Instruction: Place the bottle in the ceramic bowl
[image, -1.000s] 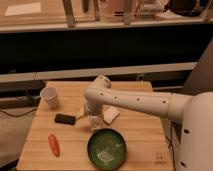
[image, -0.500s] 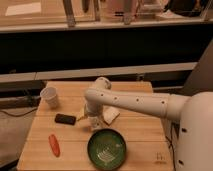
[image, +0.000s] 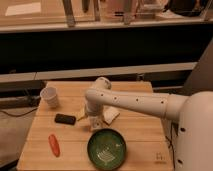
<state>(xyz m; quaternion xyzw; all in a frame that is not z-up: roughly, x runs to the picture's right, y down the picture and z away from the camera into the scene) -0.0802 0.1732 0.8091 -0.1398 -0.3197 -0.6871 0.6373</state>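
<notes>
Our gripper (image: 95, 123) hangs at the end of the arm (image: 135, 101), pointing down over the middle of the bench (image: 140, 131), just above the far rim of the bowl (image: 106, 148). We cannot tell how far it is open, nor whether it has hold of anything.

The bottle (image: 111, 116) appears to us as a whitish shape lying tilted on the bench just right of the gripper, partly under the arm and near the bowl's far edge, outside the bowl. Whether it touches the gripper we cannot tell. Its label is too small to read.

The bowl sits at the front of the bench, dark green with pale swirls inside. Left of the gripper lies a black object (image: 65, 119); the cup (image: 50, 96) stands upright beyond it, and an orange object (image: 53, 144) lies near the front left. A small mark (image: 159, 156) at the front right is unreadable.
</notes>
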